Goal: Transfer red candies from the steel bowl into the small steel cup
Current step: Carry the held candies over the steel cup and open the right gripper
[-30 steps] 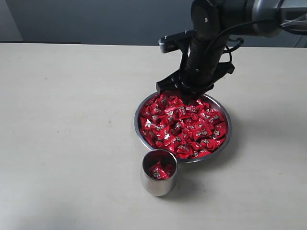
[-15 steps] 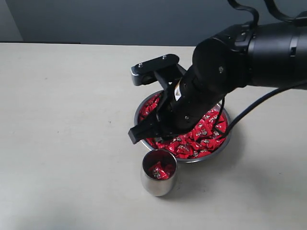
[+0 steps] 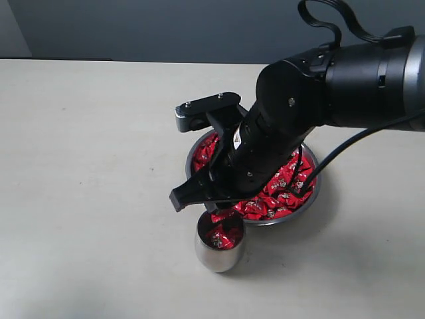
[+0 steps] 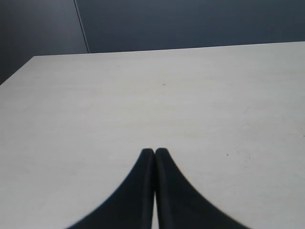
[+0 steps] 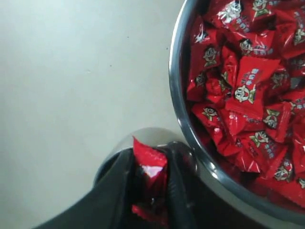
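Candies (image 3: 287, 187): a heap of shiny red wrappers fills the bowl (image 3: 313, 191). The right wrist view brings the candies (image 5: 248, 90) closer, and each wrapper carries a small cartoon face. The bowl's steel rim (image 5: 178, 95) shows bare on the side nearest the cup. A few more red candies lie inside the cup (image 3: 214, 260). It stands upright on the tabletop (image 3: 86, 173), just beside the bowl on its near side in the exterior view. The rims are close; we cannot tell whether they touch.

One candy (image 5: 148, 164) is pinched between the two black fingers of the right claw (image 5: 151, 152), a pointed wrapper corner sticking out past the fingertips. We note this claw clamped on the candy, directly over the cup's mouth (image 5: 143, 132). In the exterior view the same claw (image 3: 218, 211) hangs just above the cup's rim, with a bit of red showing under it.

Right arm (image 3: 299, 113): bulky and black, reaching in from the right of the exterior view and covering much of the bowl.

Left claw (image 4: 154, 152): fingers pressed together tip to tip, over bare pale tabletop (image 4: 190, 95). A dark wall (image 4: 190, 24) rises behind the tabletop's far edge.
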Tool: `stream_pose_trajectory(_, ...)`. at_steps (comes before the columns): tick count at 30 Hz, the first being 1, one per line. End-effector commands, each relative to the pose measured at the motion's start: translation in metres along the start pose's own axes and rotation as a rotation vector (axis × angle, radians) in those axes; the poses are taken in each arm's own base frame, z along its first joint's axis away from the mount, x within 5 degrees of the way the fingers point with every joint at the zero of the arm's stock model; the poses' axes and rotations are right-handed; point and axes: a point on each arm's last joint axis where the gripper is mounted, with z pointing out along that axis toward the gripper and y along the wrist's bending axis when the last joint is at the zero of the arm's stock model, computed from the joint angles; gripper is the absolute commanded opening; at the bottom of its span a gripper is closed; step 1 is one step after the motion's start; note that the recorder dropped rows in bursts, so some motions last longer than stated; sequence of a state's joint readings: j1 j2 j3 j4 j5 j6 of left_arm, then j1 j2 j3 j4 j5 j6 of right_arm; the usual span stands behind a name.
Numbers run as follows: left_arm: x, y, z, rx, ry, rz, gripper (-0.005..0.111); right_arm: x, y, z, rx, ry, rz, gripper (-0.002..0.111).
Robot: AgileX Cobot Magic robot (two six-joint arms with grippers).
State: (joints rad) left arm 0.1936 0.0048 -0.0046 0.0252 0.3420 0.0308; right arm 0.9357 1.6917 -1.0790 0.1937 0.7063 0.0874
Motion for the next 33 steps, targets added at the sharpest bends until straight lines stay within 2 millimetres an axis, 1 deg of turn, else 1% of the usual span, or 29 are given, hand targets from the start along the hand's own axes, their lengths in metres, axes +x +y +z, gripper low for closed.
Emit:
stream_pose_trajectory(1, 0.0006, -0.0003, 0.0001, 0.005, -0.008, 0.002, 0.0, 0.0045, -0.0002, 0.0008, 0.004, 0.039, -0.012, -0.001)
stream_pose_trajectory(11, 0.0006, -0.0003, 0.0001, 0.005, -0.008, 0.002, 0.0, 0.0073, -0.0005, 0.0006, 0.006, 0.071, -0.056, -0.001)
stream_pose_trajectory(13, 0.0006, -0.0003, 0.0001, 0.005, -0.008, 0.002, 0.0, 0.0073, -0.0005, 0.0006, 0.006, 0.07, -0.065, 0.005)
stream_pose_trajectory(16, 0.0006, -0.0003, 0.0001, 0.005, -0.008, 0.002, 0.0, 0.007, -0.0005, 0.0006, 0.006, 0.067, -0.065, 0.022)
stream_pose_trajectory(17, 0.0006, -0.0003, 0.0001, 0.005, -0.008, 0.002, 0.0, 0.007, -0.0005, 0.0006, 0.006, 0.067, -0.065, 0.029)
stream_pose_trajectory(19, 0.0006, -0.0003, 0.0001, 0.005, -0.008, 0.002, 0.0, 0.0067, -0.0005, 0.0006, 0.006, 0.064, -0.065, 0.037)
stream_pose_trajectory(20, 0.0006, -0.0003, 0.0001, 0.005, -0.008, 0.002, 0.0, 0.0067, -0.0005, 0.0006, 0.006, 0.064, -0.065, 0.039)
stream_pose_trajectory(28, 0.0006, -0.0003, 0.0001, 0.005, -0.008, 0.002, 0.0, 0.0047, -0.0002, 0.0007, 0.003, 0.042, -0.063, 0.04)
stream_pose_trajectory(33, 0.0006, -0.0003, 0.0001, 0.005, -0.008, 0.002, 0.0, -0.0006, -0.0014, -0.006, 0.018, -0.029, -0.089, 0.04)
